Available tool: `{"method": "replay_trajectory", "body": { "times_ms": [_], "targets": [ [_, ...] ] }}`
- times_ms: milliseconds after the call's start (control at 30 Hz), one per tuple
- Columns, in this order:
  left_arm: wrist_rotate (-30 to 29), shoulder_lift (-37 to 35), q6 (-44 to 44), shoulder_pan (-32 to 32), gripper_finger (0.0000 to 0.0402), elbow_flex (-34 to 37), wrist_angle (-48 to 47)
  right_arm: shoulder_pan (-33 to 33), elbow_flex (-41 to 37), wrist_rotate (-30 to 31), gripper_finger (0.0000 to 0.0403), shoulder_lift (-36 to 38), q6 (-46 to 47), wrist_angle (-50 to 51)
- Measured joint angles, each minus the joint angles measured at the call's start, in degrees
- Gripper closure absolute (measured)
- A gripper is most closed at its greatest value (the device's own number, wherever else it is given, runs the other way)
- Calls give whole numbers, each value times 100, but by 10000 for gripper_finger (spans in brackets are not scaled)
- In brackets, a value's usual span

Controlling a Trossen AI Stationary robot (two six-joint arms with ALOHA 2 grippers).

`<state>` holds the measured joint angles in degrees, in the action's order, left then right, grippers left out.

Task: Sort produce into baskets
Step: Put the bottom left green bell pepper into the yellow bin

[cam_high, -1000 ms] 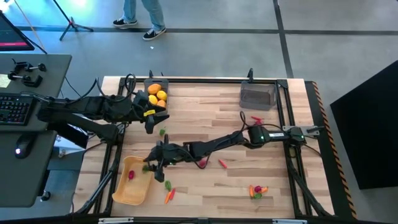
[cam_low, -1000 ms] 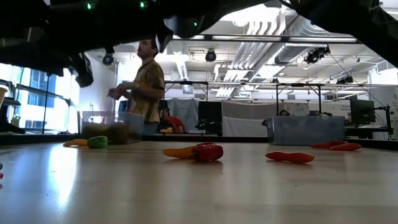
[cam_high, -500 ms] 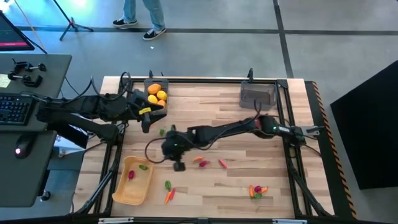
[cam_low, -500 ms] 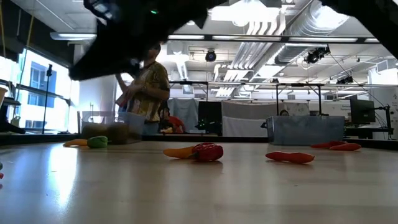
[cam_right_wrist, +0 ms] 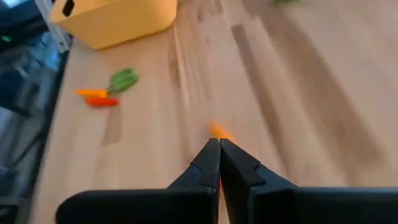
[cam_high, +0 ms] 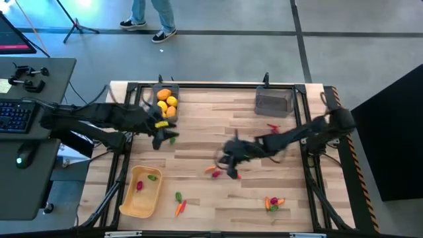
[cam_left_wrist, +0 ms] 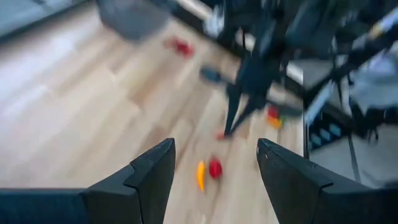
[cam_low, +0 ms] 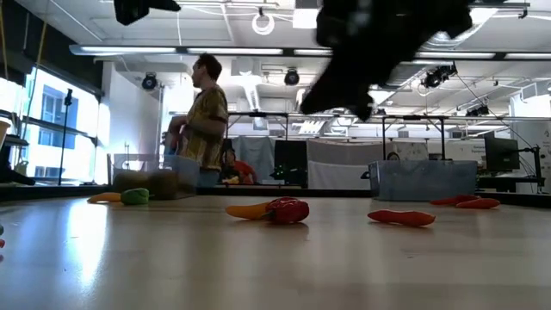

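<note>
Right now the red-and-orange piece [cam_high: 213,170] is lying mid-bench, just ahead of the right gripper [cam_high: 229,160], whose fingers [cam_right_wrist: 211,163] are pressing shut with nothing between them. Its long axis is running roughly along the arm's reach, so judging by that, the fingers need opening and squaring across it first. A slim red piece [cam_high: 236,174] is sitting just beside. Left gripper [cam_high: 160,135] is hovering near the green piece [cam_high: 173,139], fingers [cam_left_wrist: 149,174] spread, well apart from this one. Right arm is nearer. Tan tray [cam_high: 129,201] is sitting far off.
</note>
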<state>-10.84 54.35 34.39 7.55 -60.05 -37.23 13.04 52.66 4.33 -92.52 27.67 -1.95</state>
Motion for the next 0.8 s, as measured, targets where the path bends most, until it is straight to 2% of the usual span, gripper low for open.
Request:
{"method": "replay_trajectory", "body": {
  "times_ms": [133,233,300,467,567,700,800],
  "targets": [
    [513,672,-173,241,188,0,-48,438,-688,379,402,738,877,-327],
    [1036,1293,-526,555,188,-29,-99,698,-875,732,402,990,1094,-303],
    [1160,1736,-868,834,188,-167,-197,802,-909,917,402,1056,1102,-288],
    [1169,2856,-2832,1727,188,-692,-1129,835,-905,956,402,1035,1094,-282],
    [1116,3464,-4016,2169,188,-945,-1331,800,-905,963,402,1035,1060,-156],
    [868,4160,-5079,2563,188,-1194,-1161,743,-905,958,402,1035,1024,88],
    [872,4606,-5513,2700,188,-1279,-1163,719,-905,910,402,1035,1086,223]
  ]
}}
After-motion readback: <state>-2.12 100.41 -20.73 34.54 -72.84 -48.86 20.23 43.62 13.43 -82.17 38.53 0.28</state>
